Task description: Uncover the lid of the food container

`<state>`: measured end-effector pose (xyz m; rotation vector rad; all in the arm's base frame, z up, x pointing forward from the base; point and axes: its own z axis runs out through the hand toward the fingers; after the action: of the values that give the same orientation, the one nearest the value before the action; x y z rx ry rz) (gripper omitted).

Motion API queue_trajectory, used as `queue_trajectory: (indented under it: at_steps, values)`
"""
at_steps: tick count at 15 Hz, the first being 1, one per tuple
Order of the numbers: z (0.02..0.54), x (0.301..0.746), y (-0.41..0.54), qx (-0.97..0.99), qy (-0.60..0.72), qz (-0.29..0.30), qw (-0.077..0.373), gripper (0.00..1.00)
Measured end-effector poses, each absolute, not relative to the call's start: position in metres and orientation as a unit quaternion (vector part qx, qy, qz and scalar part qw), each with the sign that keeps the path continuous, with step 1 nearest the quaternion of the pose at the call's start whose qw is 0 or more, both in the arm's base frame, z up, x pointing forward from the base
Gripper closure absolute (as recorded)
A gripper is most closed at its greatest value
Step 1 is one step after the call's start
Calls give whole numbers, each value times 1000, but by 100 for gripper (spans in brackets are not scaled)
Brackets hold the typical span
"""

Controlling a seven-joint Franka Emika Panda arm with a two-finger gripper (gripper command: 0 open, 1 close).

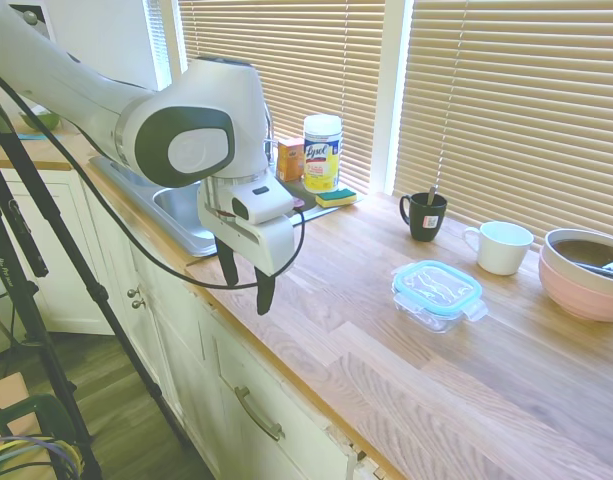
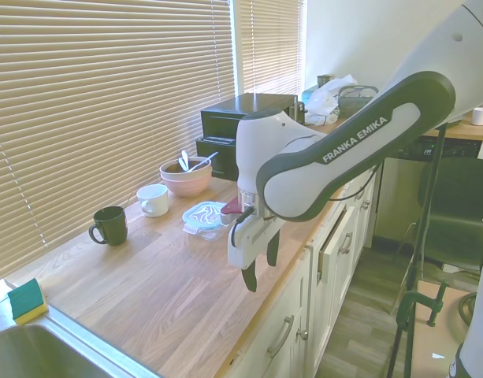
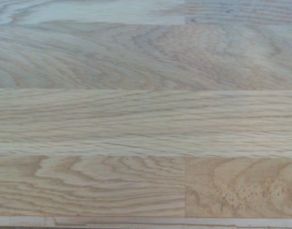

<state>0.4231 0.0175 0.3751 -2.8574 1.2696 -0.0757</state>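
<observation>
Over the counter's [image 1: 406,350] front edge I have the gripper [image 1: 246,278] hanging, fingers spread, pinching nothing. Wrist view: bare wood grain only. From the gripper in the first exterior view, the container [image 1: 435,306] sits at about 3 o'clock, well apart, resting on the wood. Lid [image 1: 437,287] lies flat on it, blue rim all round, tab at the near corner. White mug [image 1: 500,247] stands at 1 o'clock of the container, dark mug [image 1: 423,215] at 12, pink bowl [image 1: 583,282] at 3.
</observation>
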Motion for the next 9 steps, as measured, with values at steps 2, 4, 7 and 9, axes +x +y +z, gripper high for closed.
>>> queue_trajectory:
  at_steps: [2, 4, 7, 9]
  values:
    - [375, 424, 17, -913, 408, -24, 6, 0]
    - [384, 430, 7, -912, 408, -42, -9, 0]
    - [409, 453, -6, -907, 413, -84, -29, 0]
    - [421, 474, -5, -902, 415, -110, -41, 0]
